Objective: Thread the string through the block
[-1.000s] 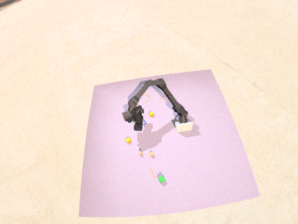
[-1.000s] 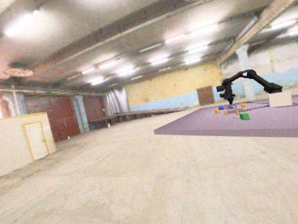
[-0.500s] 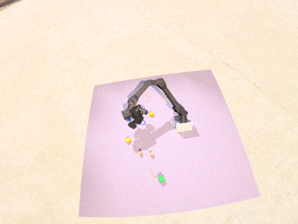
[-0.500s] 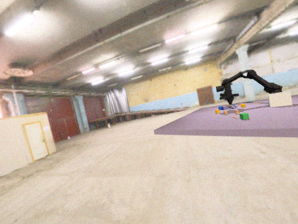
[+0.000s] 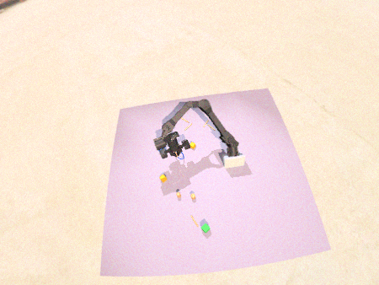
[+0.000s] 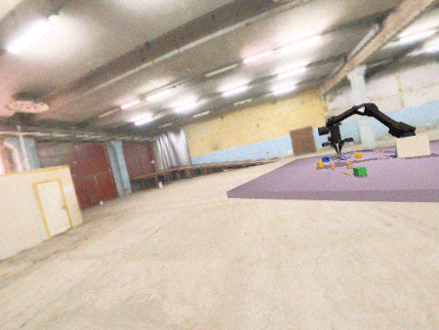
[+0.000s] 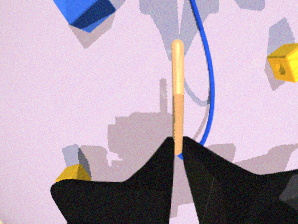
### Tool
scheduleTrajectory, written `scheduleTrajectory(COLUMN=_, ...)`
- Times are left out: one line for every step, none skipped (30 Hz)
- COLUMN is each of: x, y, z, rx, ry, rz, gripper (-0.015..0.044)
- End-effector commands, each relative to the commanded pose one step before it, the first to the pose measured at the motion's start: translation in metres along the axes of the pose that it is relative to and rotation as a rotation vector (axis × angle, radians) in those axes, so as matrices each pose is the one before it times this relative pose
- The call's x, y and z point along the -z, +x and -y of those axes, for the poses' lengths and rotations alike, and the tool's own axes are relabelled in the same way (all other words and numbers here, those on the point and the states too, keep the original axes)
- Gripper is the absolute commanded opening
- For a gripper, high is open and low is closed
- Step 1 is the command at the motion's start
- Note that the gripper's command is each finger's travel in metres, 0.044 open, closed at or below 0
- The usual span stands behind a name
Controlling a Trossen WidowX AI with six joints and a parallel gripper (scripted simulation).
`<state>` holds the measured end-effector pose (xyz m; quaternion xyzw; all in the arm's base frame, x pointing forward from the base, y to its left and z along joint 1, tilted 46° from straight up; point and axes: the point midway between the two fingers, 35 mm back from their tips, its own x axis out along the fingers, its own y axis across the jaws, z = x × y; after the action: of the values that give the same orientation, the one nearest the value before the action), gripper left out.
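My gripper (image 5: 177, 152) (image 6: 339, 153) (image 7: 177, 142) is shut on the stick on the end of the string, above the table. The stick (image 7: 178, 85) juts forward from the fingertips in the wrist view. The blue string (image 7: 212, 90) leaves the stick's rear end beside the fingertips and curves up to the right of it, out of the top of the wrist view. The yellow block (image 5: 192, 145) (image 6: 358, 155) (image 7: 284, 62) with a dark hole stands on the table, to the right of the stick in the wrist view and apart from it. I cannot make out the round button.
A blue block (image 6: 326, 159) (image 7: 90, 12) and another yellow block (image 5: 162, 178) (image 6: 320, 165) (image 7: 75, 173) stand nearby. Two small wooden cylinders (image 5: 178, 195) (image 5: 193, 196), a green block (image 5: 205, 228) (image 6: 360, 171) and a loose stick (image 5: 194, 221) lie farther off. Several loose sticks lie under the arm.
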<state>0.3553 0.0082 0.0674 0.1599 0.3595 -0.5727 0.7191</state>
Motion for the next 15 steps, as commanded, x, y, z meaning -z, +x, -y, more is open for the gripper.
scheduleTrajectory(x=-0.00604, y=-0.00228, z=-0.00073, rx=-0.00672, ry=0.1372, rz=0.00322, gripper=0.0)
scheduleTrajectory(x=-0.0009, y=0.0, z=-0.00018, rx=-0.00003, ry=0.0374, rz=0.00009, gripper=0.0)
scheduleTrajectory(x=-0.00089, y=0.00001, z=-0.00021, rx=-0.00004, ry=0.0374, rz=0.00009, gripper=0.0)
scheduleTrajectory(x=-0.00088, y=0.00001, z=-0.00024, rx=-0.00004, ry=0.0374, rz=0.00009, gripper=0.0)
scheduleTrajectory(x=-0.00088, y=0.00001, z=-0.00027, rx=-0.00004, ry=0.0374, rz=0.00009, gripper=0.0)
scheduleTrajectory(x=-0.00087, y=0.00001, z=-0.0003, rx=-0.00004, ry=0.0374, rz=0.00009, gripper=0.0)
scheduleTrajectory(x=-0.00086, y=0.00001, z=-0.00033, rx=-0.00005, ry=0.0374, rz=0.00009, gripper=0.0)
scheduleTrajectory(x=-0.00085, y=0.00001, z=-0.00036, rx=-0.00005, ry=0.0374, rz=0.0001, gripper=0.0)
scheduleTrajectory(x=-0.00083, y=0.00001, z=-0.00039, rx=-0.00005, ry=0.0374, rz=0.0001, gripper=0.0)
scheduleTrajectory(x=-0.00082, y=0.00001, z=-0.00042, rx=-0.00006, ry=0.0374, rz=0.0001, gripper=0.0)
scheduleTrajectory(x=-0.00081, y=0.00001, z=-0.00045, rx=-0.00006, ry=0.0374, rz=0.0001, gripper=0.0)
scheduleTrajectory(x=-0.00079, y=0.00001, z=-0.00047, rx=-0.00006, ry=0.0374, rz=0.0001, gripper=0.0)
scheduleTrajectory(x=-0.00078, y=0.00001, z=-0.0005, rx=-0.00007, ry=0.0374, rz=0.0001, gripper=0.0)
scheduleTrajectory(x=-0.00076, y=0.00001, z=-0.00053, rx=-0.00007, ry=0.0374, rz=0.0001, gripper=0.0)
scheduleTrajectory(x=-0.00074, y=0.00001, z=-0.00055, rx=-0.00008, ry=0.0374, rz=0.0001, gripper=0.0)
